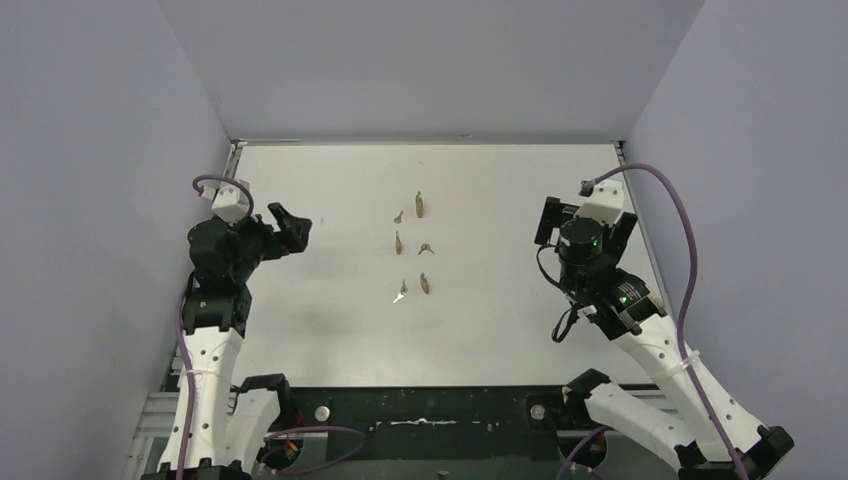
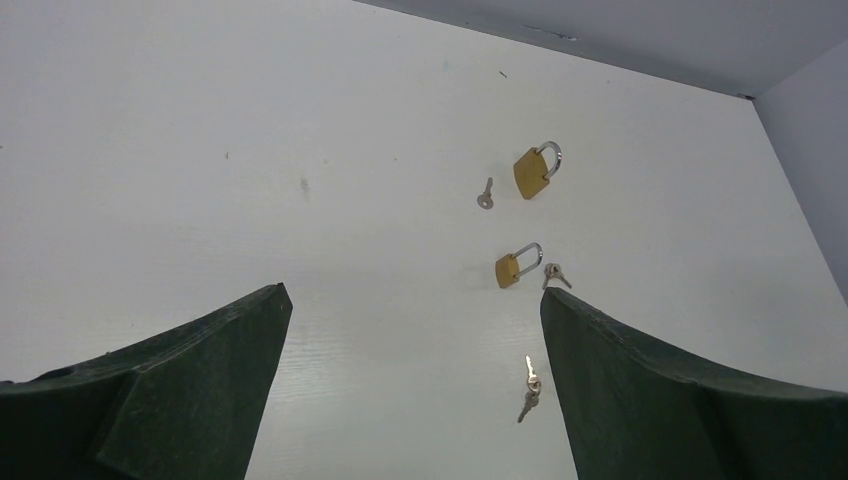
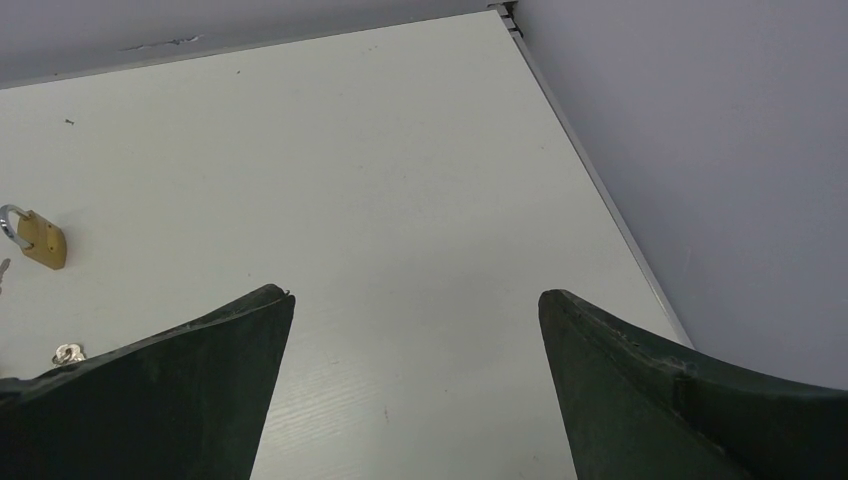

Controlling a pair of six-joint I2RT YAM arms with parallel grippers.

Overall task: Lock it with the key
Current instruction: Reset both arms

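Three brass padlocks lie mid-table: a far one (image 1: 419,205), a middle one (image 1: 398,242) and a near one (image 1: 424,283). A small key lies beside each: (image 1: 398,215), (image 1: 426,249), (image 1: 400,293). The left wrist view shows two padlocks with open shackles (image 2: 537,170) (image 2: 515,266) and three keys (image 2: 485,194) (image 2: 553,272) (image 2: 528,388). My left gripper (image 1: 290,228) (image 2: 413,292) is open and empty, left of the locks. My right gripper (image 1: 586,222) (image 3: 415,292) is open and empty, right of them. Its view shows one padlock (image 3: 35,238) and a key (image 3: 68,353).
The white table (image 1: 330,330) is enclosed by grey walls at the back (image 1: 420,70), left and right. A metal edge strip (image 3: 590,180) runs along the right wall. The arm bases stand at the near edge.
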